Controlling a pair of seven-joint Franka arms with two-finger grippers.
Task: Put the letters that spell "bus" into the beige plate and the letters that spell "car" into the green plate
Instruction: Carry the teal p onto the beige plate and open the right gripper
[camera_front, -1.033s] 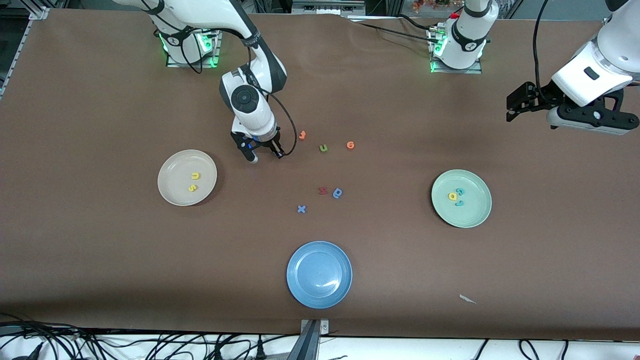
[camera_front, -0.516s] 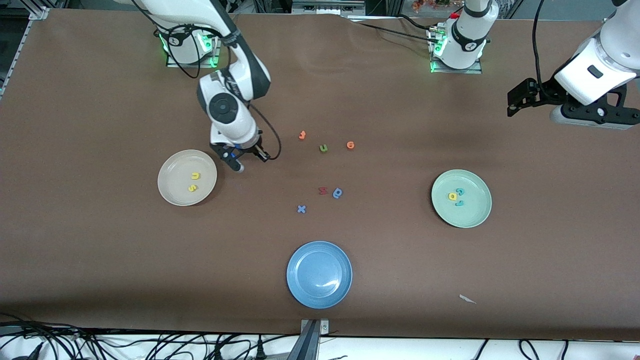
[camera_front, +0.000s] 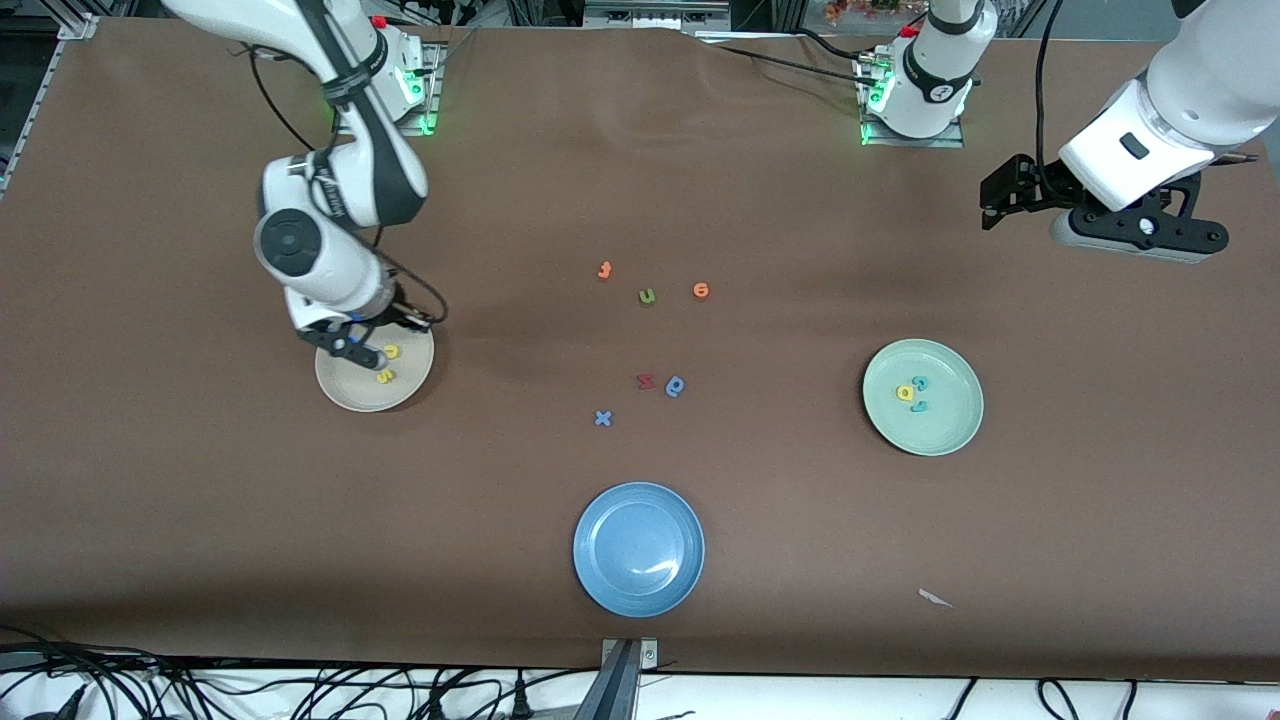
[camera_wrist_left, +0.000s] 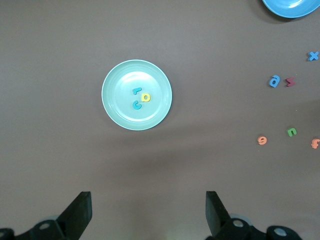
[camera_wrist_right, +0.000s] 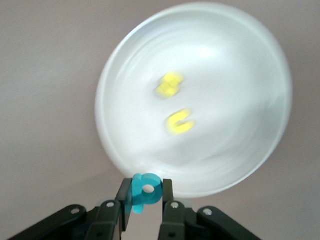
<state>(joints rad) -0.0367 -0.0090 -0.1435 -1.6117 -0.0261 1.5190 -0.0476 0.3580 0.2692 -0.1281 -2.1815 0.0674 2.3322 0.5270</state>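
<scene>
- The right gripper (camera_wrist_right: 146, 197) is hanging over the rim of the beige plate (camera_front: 345, 395), its two fingers clamped on the teal "b" (camera_wrist_right: 144, 191), which is sitting upright between the pads.
- To do this step well, the gripper should be centring over bare plate floor, clear of the rim, before the fingers part; releasing at the rim risks the light foam piece tipping onto the table.
- The yellow "u" (camera_front: 391, 351) and the yellow "s" (camera_front: 384, 376) are already lying in the beige plate, near each other; a low release beside them, not on them, is advisable, as foam bounces easily.
- The left gripper (camera_wrist_left: 146, 215) is waiting with jaws spread wide and empty, high over the left arm's end of the table.
- The green plate (camera_front: 955, 435) is holding the teal "c" (camera_front: 920, 382), the yellow "a" (camera_front: 904, 393) and the light teal "r" (camera_front: 921, 405), clustered together.
- Loose letters are lying mid-table, including a green "u" (camera_front: 647, 296) and a blue "x" (camera_front: 602, 418); a blue plate (camera_front: 600, 580) is sitting nearer the front camera.
- No brand or label is readable; the only legible writing is the letter shapes themselves.
</scene>
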